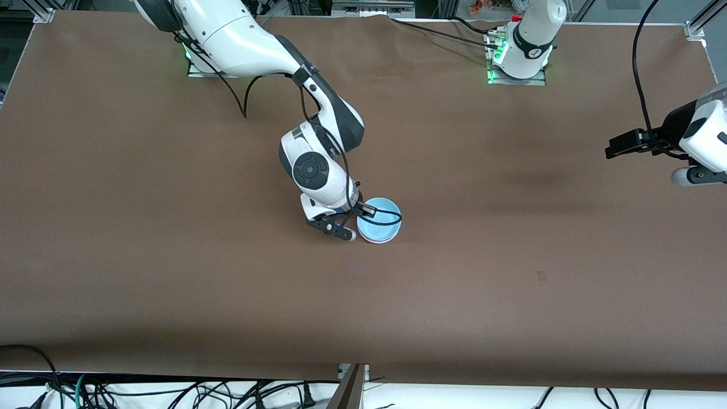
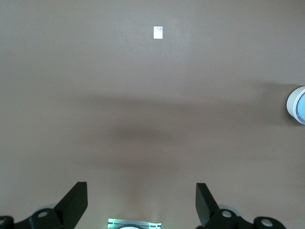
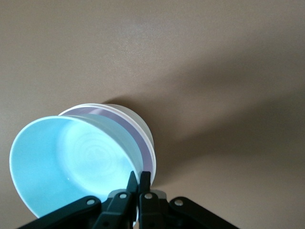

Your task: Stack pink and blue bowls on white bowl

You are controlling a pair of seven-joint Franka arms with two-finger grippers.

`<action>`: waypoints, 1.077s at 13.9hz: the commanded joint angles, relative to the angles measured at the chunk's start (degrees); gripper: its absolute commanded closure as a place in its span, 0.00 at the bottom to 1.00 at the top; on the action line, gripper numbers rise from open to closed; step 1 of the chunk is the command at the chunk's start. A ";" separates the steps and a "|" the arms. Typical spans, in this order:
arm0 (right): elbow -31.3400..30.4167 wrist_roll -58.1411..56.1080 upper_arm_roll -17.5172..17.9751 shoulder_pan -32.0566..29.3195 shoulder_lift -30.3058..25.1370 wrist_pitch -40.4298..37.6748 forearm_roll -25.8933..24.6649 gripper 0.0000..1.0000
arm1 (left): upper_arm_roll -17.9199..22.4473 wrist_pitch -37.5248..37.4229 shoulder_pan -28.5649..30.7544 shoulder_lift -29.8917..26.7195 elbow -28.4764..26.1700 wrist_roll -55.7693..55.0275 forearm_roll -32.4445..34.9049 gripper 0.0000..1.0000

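The light blue bowl [image 1: 379, 221] sits in the middle of the table, on top of a stack. In the right wrist view the blue bowl [image 3: 71, 162] lies inside the pink bowl [image 3: 127, 125], which shows only as a thin band. The pink bowl lies inside the white bowl [image 3: 139, 123]. My right gripper [image 1: 353, 226] is at the stack's rim on the side toward the right arm's end. It is shut on the blue bowl's rim [image 3: 138, 177]. My left gripper [image 2: 141, 188] is open and empty. It waits over bare table at the left arm's end [image 1: 684, 176].
The brown table cover [image 1: 511, 284] is bare around the stack. The stack shows at the edge of the left wrist view [image 2: 298, 105]. A small white tag [image 2: 158, 32] lies on the cover. Cables hang along the table's front edge [image 1: 170, 392].
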 commanded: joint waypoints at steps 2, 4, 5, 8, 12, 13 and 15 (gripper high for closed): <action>0.89 0.71 0.15 0.22 -0.02 -1.18 -0.74 1.00 | -0.48 -1.64 -0.35 1.63 1.81 0.36 -0.63 0.00; 0.89 0.71 0.15 0.22 0.07 -1.18 -0.65 1.00 | -0.57 -1.55 -0.18 1.63 1.90 0.36 -1.33 0.00; 0.89 0.63 0.15 0.22 0.07 -1.09 -0.65 0.94 | -0.48 -1.47 -0.35 2.06 2.86 0.36 -2.46 0.00; 0.98 0.36 0.06 -0.04 -0.01 -0.83 -0.65 0.61 | -0.39 -1.55 0.08 3.38 5.33 0.27 -2.56 0.00; 1.51 -0.17 -0.20 -1.35 -1.77 -2.58 -0.65 0.34 | -0.48 -1.55 -0.62 3.74 5.50 0.88 -1.60 0.00; 1.51 -0.43 -0.38 -2.06 -2.73 -4.15 -0.65 0.10 | -0.66 -1.55 -0.71 3.74 5.59 0.88 -1.42 0.00; 1.51 -1.39 -0.20 -3.73 -5.02 -4.61 -1.35 0.00 | -1.01 -1.64 -1.67 3.74 5.68 1.06 1.11 0.00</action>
